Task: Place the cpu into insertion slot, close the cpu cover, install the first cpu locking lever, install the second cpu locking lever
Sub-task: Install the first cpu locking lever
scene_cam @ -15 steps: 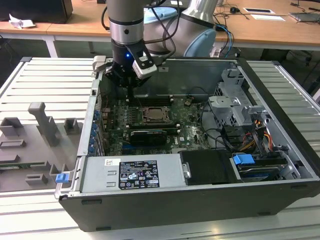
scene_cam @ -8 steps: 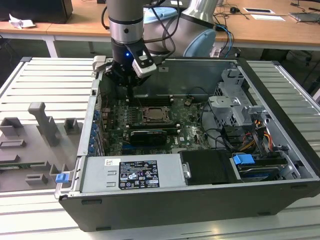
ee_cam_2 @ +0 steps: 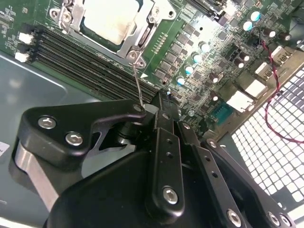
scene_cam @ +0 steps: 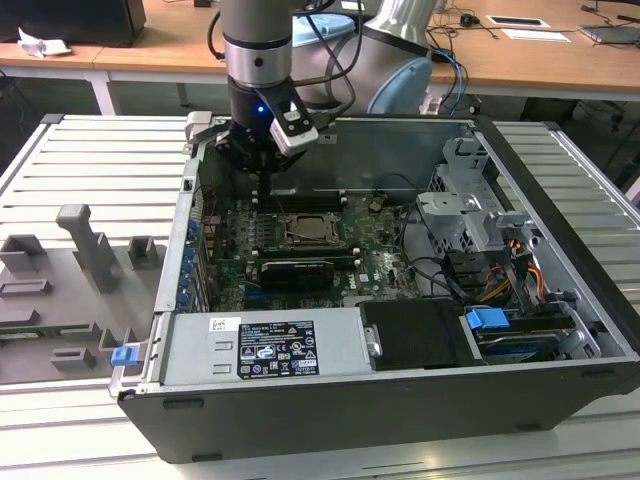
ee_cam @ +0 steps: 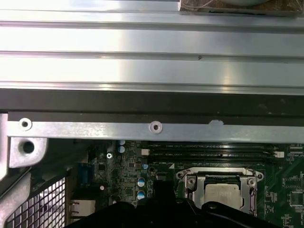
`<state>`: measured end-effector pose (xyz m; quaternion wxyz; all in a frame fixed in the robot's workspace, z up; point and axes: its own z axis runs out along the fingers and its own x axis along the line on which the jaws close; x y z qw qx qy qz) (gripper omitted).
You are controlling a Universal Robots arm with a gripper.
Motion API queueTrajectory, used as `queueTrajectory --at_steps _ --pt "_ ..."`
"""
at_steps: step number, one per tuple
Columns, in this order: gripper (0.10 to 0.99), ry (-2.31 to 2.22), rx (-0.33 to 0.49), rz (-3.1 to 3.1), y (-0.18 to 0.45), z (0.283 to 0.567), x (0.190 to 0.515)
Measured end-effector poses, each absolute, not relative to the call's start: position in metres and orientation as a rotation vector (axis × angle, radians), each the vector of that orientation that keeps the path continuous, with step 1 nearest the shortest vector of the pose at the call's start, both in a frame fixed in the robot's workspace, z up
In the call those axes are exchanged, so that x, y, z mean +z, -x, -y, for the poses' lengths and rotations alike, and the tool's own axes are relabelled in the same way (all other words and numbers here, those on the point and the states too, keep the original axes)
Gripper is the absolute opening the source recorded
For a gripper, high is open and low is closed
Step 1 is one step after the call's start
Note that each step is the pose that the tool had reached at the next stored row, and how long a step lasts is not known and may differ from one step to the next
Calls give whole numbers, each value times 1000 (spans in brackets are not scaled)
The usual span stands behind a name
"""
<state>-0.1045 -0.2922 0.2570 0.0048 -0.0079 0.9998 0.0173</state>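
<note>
The cpu [ee_cam_2: 109, 21] lies pale and flat in the insertion slot [scene_cam: 314, 231] on the green board, and it also appears in the first wrist view [ee_cam: 223, 192]. The silver cpu cover [ee_cam_2: 145, 35] lies down around it as a frame. A thin wire locking lever [ee_cam_2: 137, 83] runs from the socket's corner up to my gripper [ee_cam_2: 164, 97]. The black fingers are shut together, and the lever's end rests against their side. In the exterior view the gripper [scene_cam: 262, 185] hangs just behind the socket, inside the open computer case.
Long black memory slots [ee_cam_2: 80, 64] run beside the socket. A black graphics card [scene_cam: 292, 272] lies in front of it, then the power supply [scene_cam: 265, 345]. A drive cage [scene_cam: 465, 215] and cables stand on the exterior view's right. The case's rear wall [ee_cam: 152, 126] is close by.
</note>
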Motion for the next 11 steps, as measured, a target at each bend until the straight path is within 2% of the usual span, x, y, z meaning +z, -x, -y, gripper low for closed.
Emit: queueTrajectory --at_steps 11 --pt "106 25 52 -3132 99 292 257"
